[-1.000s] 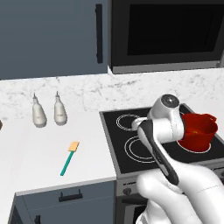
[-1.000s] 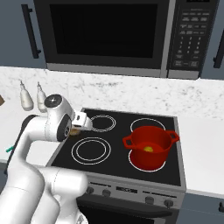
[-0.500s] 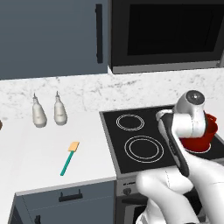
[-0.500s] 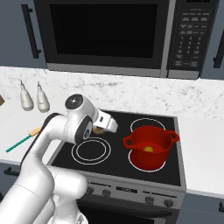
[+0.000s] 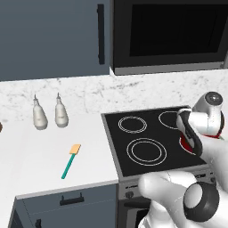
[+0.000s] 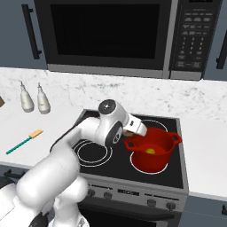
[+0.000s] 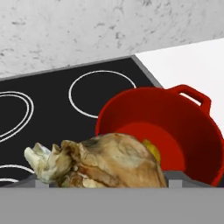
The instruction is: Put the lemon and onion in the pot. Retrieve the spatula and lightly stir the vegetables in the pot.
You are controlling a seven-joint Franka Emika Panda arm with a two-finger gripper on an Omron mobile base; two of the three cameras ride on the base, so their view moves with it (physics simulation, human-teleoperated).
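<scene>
The red pot (image 6: 153,150) stands on the front right burner, and the yellow-olive lemon (image 6: 150,151) lies inside it. My gripper (image 6: 134,129) is at the pot's left rim, just above it, shut on the onion (image 7: 109,162). In the hand view the papery brown onion sits at the bottom, with the pot (image 7: 183,131) right behind it and a bit of the lemon (image 7: 152,151) showing past it. The teal-handled spatula (image 5: 70,160) lies flat on the white counter left of the stove, blade away from the front edge; the right base view shows the spatula (image 6: 24,142) too.
Two pale bottles (image 5: 39,115) (image 5: 61,112) stand at the back of the counter by the wall. A microwave (image 6: 133,35) hangs over the black stove (image 5: 147,151). My own arm hides most of the pot (image 5: 186,143) in the left base view.
The arm has swung right across the stove with the onion in the gripper, from over the left burners to the pot's left rim. The spatula and lemon have stayed put.
</scene>
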